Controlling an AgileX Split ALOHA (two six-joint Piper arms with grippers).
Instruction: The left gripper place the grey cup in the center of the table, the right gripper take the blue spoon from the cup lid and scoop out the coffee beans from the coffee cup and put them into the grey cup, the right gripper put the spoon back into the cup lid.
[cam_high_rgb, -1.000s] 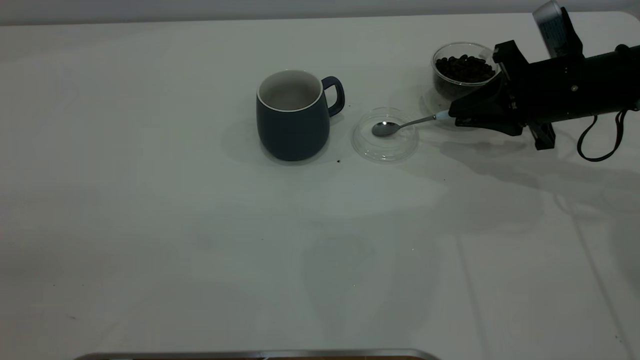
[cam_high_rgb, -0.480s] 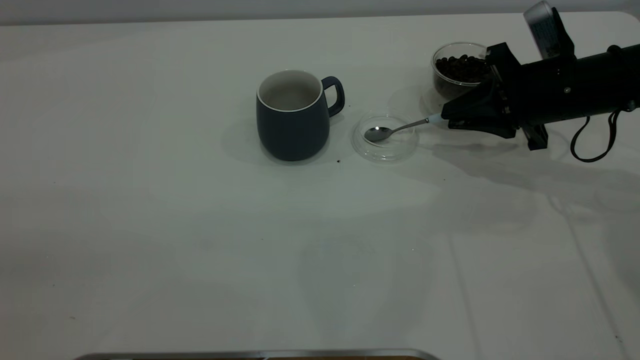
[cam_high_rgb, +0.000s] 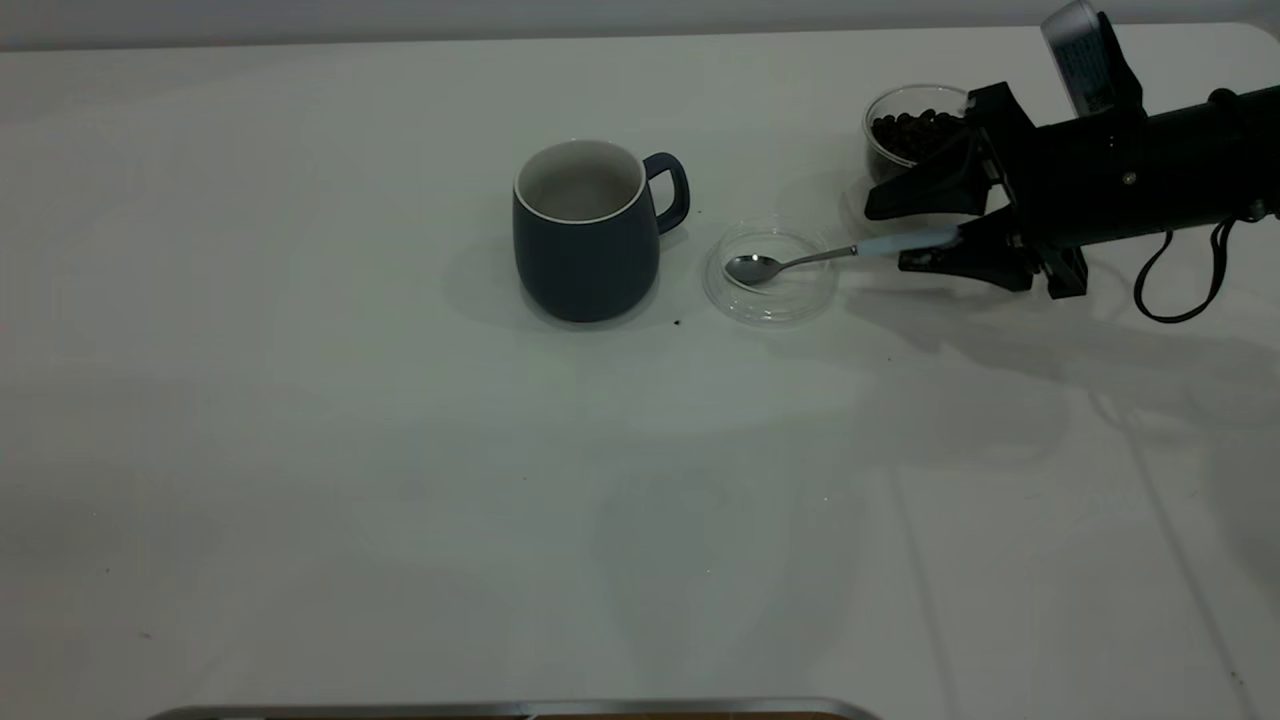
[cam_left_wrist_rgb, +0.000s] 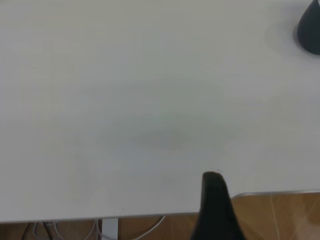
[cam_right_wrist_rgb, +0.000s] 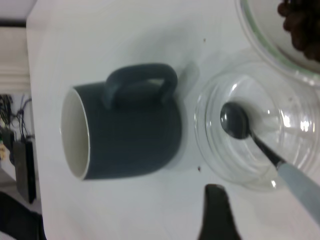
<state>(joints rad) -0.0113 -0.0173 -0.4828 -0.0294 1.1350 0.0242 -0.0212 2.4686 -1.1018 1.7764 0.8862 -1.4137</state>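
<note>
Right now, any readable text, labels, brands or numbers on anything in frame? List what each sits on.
None readable.
grey cup: plain, no print.
coffee cup and cup lid: clear glass, no marks.
blue spoon: no stamp visible.
right gripper: open around the spoon's handle, no lettering; the grey module above the arm shows no legible label.
table: only dark specks.

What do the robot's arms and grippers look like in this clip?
The right gripper is a matte black claw with two tapered, wedge-shaped fingers on a thick black cylindrical arm. A thin black cable loops beneath the arm, and a silver-grey camera module sits on top. Of the left gripper, only one black, rounded-tip finger shows in its wrist view.
</note>
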